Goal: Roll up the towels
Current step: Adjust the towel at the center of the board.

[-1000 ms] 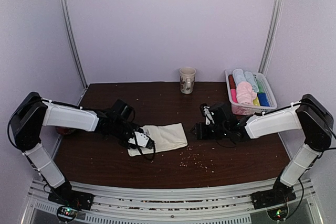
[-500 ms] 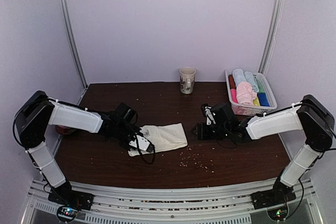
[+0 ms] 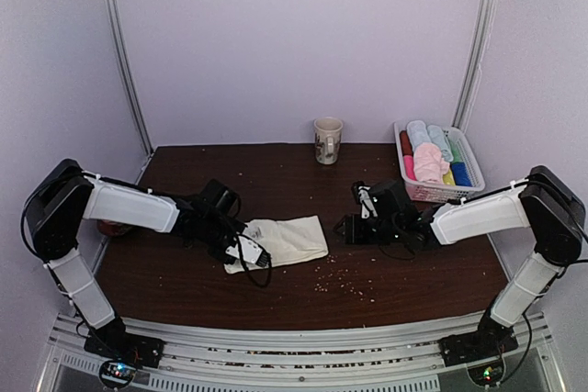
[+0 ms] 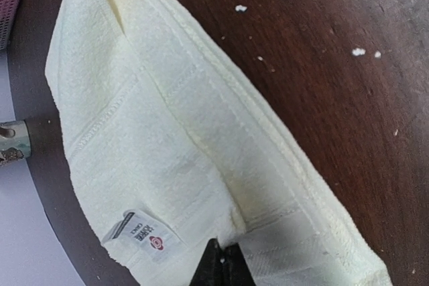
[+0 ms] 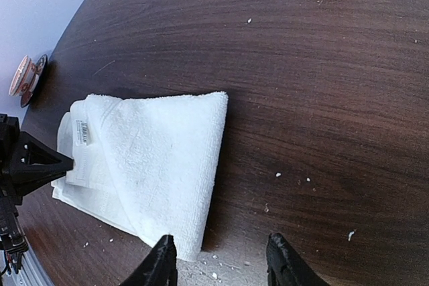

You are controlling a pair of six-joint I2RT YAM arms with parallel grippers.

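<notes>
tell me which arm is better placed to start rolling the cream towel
Probably left: the left arm's fingers are shut on the label end of the cream-white cloth towel. The right arm's fingers are open, apart from the towel's other end.

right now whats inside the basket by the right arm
Towels fill the basket: light blue-grey ones at the back, a pale pink one in the middle, a blue one, others in bright colours. The floor beneath them is covered.

I am working at a dark brown wooden table point(image 3: 294, 172) that is carrying scattered pale crumbs point(image 3: 344, 284); plain lilac walls point(image 3: 294, 43) are enclosing it, evenly lit.
</notes>
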